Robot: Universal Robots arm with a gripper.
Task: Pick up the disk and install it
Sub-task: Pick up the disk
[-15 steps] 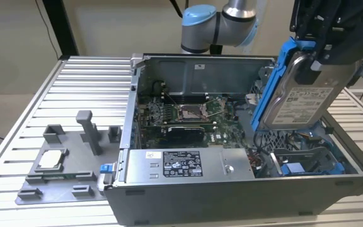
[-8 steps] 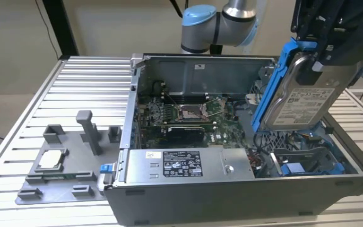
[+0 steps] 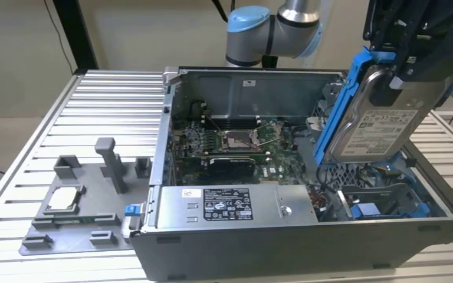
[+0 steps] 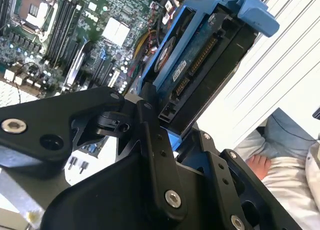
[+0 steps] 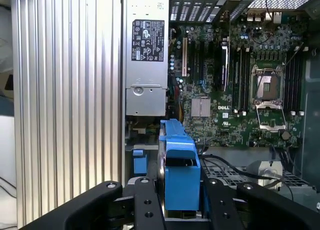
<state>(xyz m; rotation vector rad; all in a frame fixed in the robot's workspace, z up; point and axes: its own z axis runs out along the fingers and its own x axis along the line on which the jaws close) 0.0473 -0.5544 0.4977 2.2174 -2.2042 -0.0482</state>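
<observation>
Over the open case (image 3: 289, 250), fingers (image 5: 146, 210) tight on disk (image 3: 372, 127)

Silver metal disk (image 3: 376, 132) in glossy blue plastic frame (image 3: 337, 112)

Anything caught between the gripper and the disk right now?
Nothing. In the first wrist view the gripper clamps the disk directly by its blue frame, no cable or part between them.

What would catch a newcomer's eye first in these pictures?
The disk in its bright blue frame, held aloft and tilted by the gripper over the open computer case at the exterior view's right. Next the bare motherboard inside the case, and a grey fixture with a silver chip at the exterior view's left.
</observation>
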